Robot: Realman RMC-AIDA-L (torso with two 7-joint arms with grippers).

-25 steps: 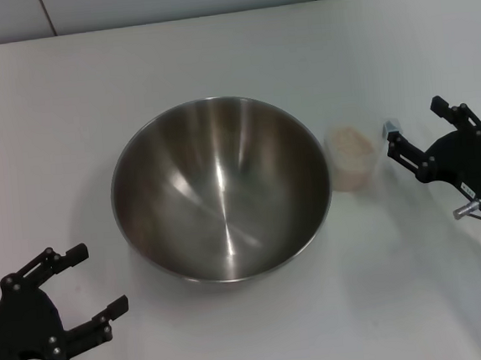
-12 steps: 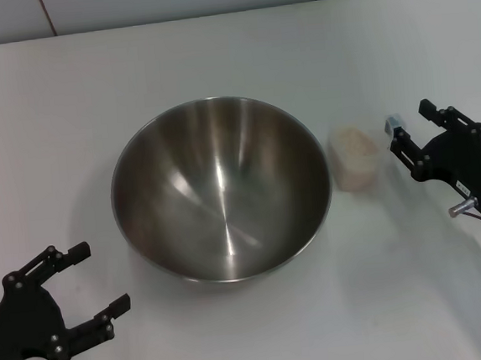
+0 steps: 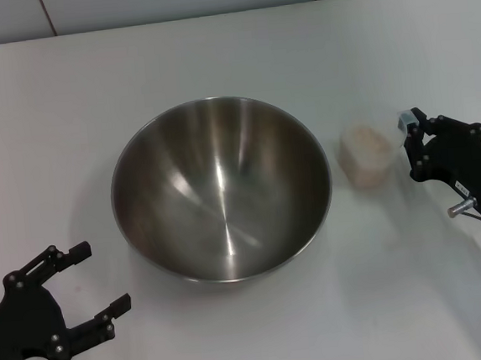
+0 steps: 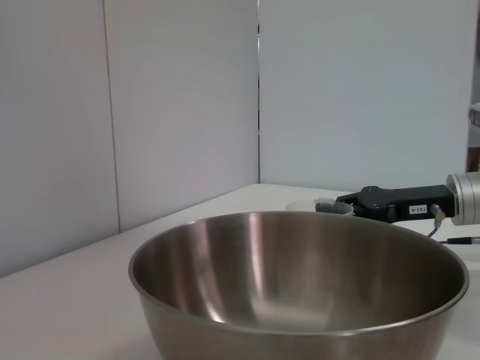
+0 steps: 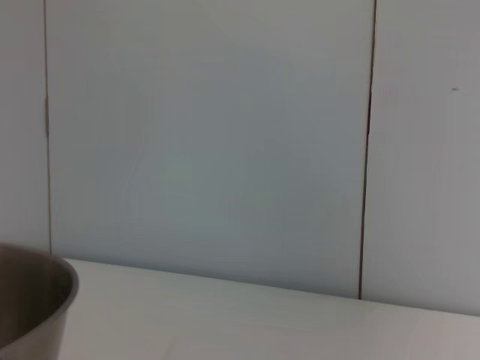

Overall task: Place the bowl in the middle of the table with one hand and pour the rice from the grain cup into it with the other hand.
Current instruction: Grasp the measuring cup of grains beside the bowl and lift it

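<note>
table (image 3: 212, 48): white, smooth; bowl (image 3: 221, 188) upright mid-table; grain cup (image 3: 365, 154) with rice just right

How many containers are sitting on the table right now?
2. The steel mixing bowl sits at the middle of the table, empty. The small clear grain cup of rice stands just off the bowl's right side, at the right claw. Nothing else seems hidden.
</note>
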